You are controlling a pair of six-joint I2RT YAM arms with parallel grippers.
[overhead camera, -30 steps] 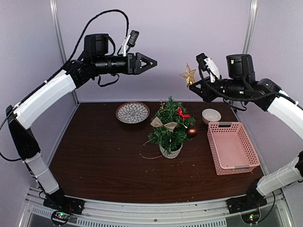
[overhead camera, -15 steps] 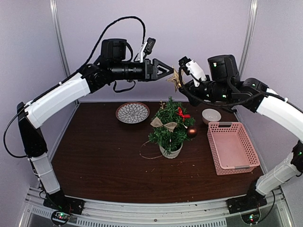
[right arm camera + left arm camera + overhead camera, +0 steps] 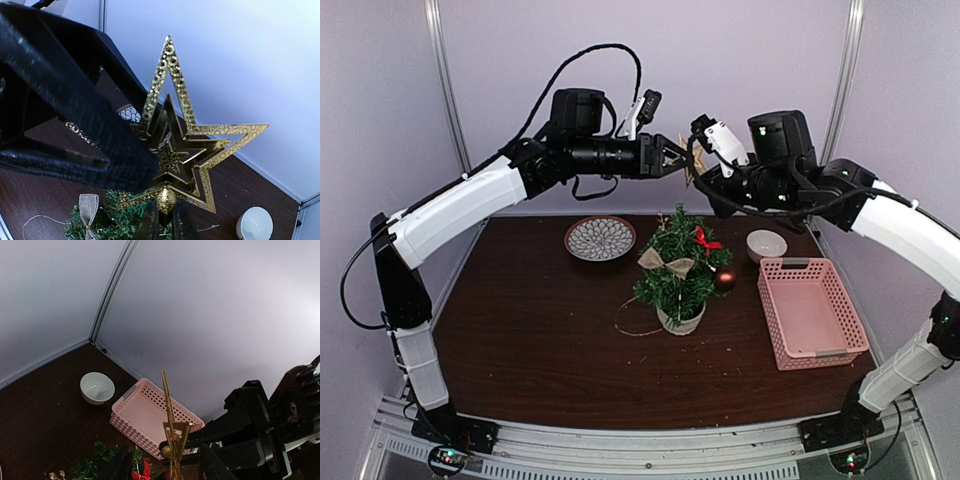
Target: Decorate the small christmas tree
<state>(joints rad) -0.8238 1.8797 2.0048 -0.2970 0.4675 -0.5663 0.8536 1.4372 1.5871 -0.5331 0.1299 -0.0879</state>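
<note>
R gripper (image 3: 165,222) clenched on gold star (image 3: 186,142) base — L gripper (image 3: 167,467) jaws apart, astride star, above small christmas tree (image 3: 680,268).

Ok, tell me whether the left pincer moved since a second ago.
Yes: left pincer shifted a little right, to the gold star above the small christmas tree.

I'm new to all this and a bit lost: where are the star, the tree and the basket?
star (image 3: 172,159): right wrist view, its centre.
tree (image 3: 675,285): top view, middle foliage.
basket (image 3: 812,312): top view, bare floor.
</note>
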